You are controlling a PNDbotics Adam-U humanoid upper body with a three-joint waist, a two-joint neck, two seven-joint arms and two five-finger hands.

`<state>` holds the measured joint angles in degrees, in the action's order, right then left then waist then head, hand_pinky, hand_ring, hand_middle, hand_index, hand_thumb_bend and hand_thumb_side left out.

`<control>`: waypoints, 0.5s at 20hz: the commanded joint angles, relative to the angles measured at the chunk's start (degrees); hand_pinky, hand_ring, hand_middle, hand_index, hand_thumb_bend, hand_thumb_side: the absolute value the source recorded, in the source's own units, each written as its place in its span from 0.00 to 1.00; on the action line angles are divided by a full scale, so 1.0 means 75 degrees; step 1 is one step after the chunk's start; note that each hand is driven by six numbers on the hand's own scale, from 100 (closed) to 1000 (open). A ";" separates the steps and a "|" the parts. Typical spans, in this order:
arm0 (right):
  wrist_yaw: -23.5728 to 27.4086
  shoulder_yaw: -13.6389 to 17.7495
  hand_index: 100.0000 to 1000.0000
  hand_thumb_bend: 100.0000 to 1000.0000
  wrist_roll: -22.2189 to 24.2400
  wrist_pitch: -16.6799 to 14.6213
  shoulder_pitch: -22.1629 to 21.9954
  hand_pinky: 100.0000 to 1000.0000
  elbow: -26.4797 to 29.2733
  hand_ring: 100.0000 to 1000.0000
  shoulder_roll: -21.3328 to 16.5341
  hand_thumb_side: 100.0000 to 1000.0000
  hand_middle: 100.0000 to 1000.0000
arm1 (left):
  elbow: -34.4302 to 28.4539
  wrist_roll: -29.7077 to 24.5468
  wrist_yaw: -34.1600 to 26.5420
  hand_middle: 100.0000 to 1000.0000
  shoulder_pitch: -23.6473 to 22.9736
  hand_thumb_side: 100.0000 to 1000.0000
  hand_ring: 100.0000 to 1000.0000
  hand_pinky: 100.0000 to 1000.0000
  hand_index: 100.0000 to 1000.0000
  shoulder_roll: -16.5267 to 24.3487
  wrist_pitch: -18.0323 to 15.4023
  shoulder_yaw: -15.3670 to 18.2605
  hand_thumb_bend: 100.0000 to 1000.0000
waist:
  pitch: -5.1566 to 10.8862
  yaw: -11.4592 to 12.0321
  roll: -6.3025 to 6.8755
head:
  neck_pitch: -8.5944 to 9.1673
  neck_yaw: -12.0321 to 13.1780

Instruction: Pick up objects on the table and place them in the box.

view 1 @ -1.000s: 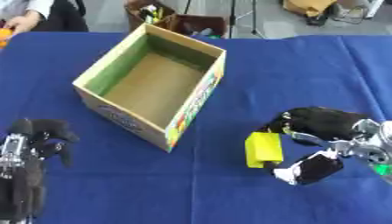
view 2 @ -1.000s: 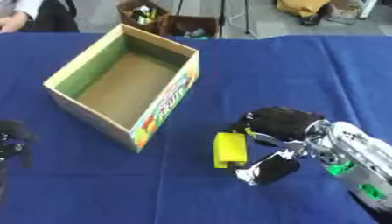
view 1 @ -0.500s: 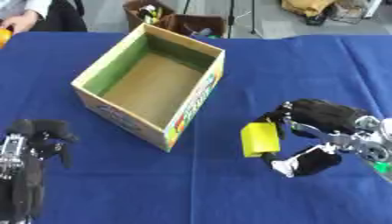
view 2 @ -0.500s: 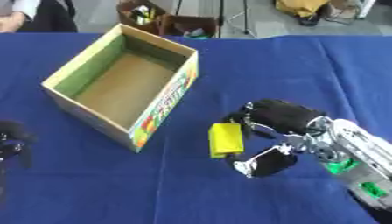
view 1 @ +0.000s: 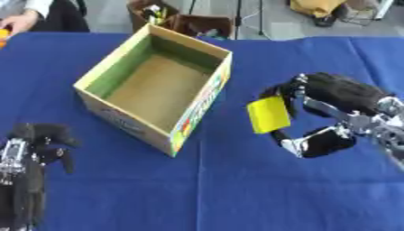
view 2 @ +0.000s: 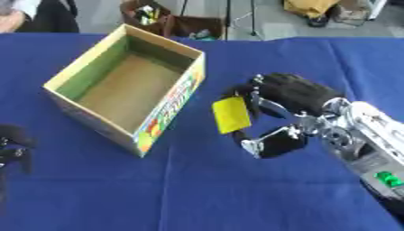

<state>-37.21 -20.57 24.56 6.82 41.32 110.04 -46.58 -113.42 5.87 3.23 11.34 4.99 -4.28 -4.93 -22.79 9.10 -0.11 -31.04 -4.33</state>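
Observation:
My right hand (view 1: 331, 97) holds a yellow cube (view 1: 268, 114) pinched between its fingers and thumb, lifted just above the blue table (view 1: 236, 189). It hangs a short way to the right of the open cardboard box (view 1: 155, 85), near the box's right wall. The box is empty, with a brown floor and green inner walls. My left hand (view 1: 35, 144) rests at the lower left with its fingers curled and nothing in it.
Beyond the table's far edge stand dark bins with small items (view 1: 170, 16). A person's hand (view 1: 16, 20) shows at the far left corner next to something orange. The blue cloth runs to the front and right.
My right hand has lifted the yellow object off the table. The left hand has stayed put.

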 commanded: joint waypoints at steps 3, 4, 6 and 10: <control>-0.0084 0.0307 0.40 0.00 -0.0130 0.0180 0.0806 0.72 0.0048 0.64 0.0118 0.11 0.28 | -0.0078 -0.0018 0.0007 0.38 -0.0005 0.95 0.44 0.14 0.55 0.0070 0.0013 -0.0043 0.00 | 0.0251 0.0077 -0.0037 | 0.0039 -0.0072; -0.0081 0.0290 0.40 0.00 -0.0117 0.0192 0.0998 0.72 -0.0038 0.64 0.0194 0.11 0.28 | -0.0075 -0.0023 0.0000 0.38 -0.0008 0.95 0.44 0.14 0.55 0.0074 0.0015 -0.0049 0.00 | 0.0266 0.0104 -0.0050 | 0.0033 -0.0094; -0.0077 0.0232 0.40 0.00 -0.0073 0.0206 0.1356 0.72 -0.0265 0.64 0.0362 0.11 0.28 | -0.0069 -0.0036 -0.0011 0.38 -0.0013 0.95 0.44 0.14 0.55 0.0082 0.0018 -0.0058 0.00 | 0.0286 0.0152 -0.0073 | 0.0027 -0.0131; -0.0126 0.0130 0.39 0.00 -0.0002 0.0217 0.2007 0.72 -0.0851 0.64 0.0783 0.11 0.27 | -0.0062 -0.0062 -0.0023 0.38 -0.0014 0.95 0.45 0.14 0.55 0.0098 0.0019 -0.0073 0.00 | 0.0304 0.0248 -0.0119 | 0.0020 -0.0188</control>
<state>-37.60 -19.94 24.43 8.39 55.10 104.50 -40.81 -113.14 5.60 3.09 11.07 5.01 -4.07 -5.13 -21.93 11.02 -1.09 -31.08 -5.51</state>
